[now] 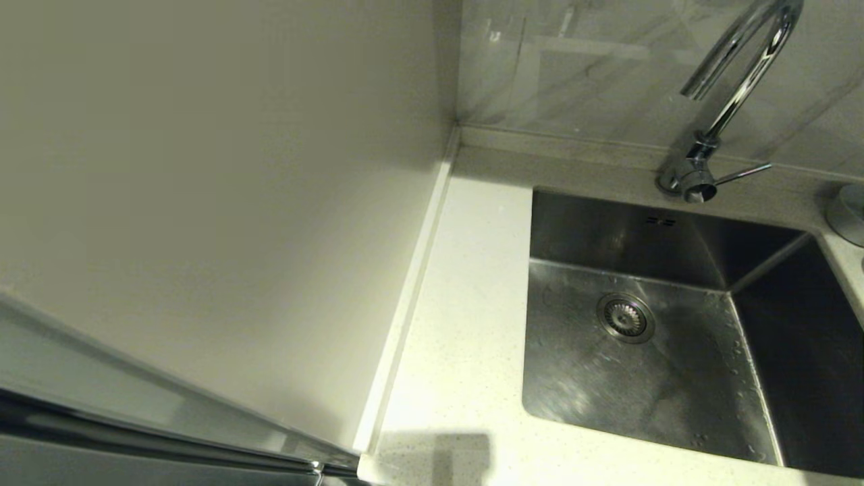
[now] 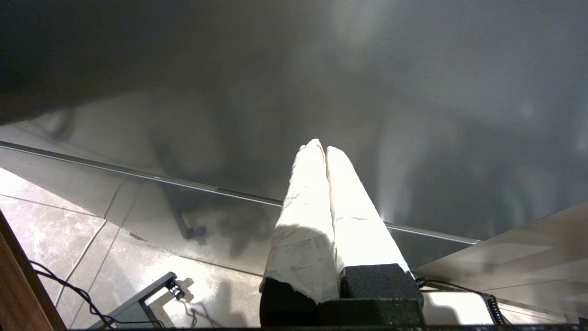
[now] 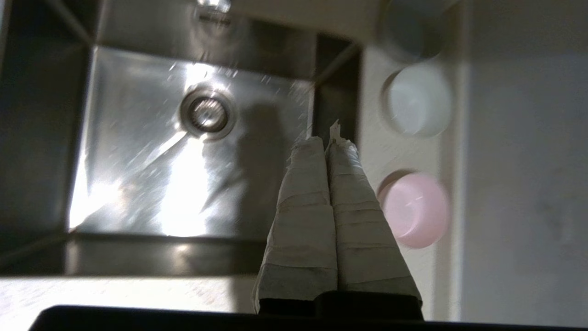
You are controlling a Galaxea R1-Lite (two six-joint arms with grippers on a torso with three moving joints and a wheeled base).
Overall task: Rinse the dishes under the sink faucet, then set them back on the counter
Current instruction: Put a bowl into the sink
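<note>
Right wrist view | right gripper (image 3: 328, 138) jaws pressed together above sink (image 3: 151, 151) edge | 3 dishes (image 3: 415, 209) lined along counter (image 3: 372, 156)

Pale pink bowl (image 3: 415, 210), mint-white bowl (image 3: 417, 99), white speckled counter (image 1: 466, 283).

1. The right hand (image 3: 328, 138) hangs above the sink (image 3: 138, 193), fingers pressed together; the basin floor beneath it is bare apart from the drain strainer (image 3: 207, 112).
2. Beside the right hand, the pink bowl (image 3: 415, 209), mint-white bowl (image 3: 417, 100) and blue bowl (image 3: 411, 27) fill the narrow counter (image 3: 370, 151) strip.
3. A wall (image 3: 523, 161) closes that strip just beyond the bowls.
4. The faucet (image 1: 732, 88) arches over the sink's back edge.
</note>
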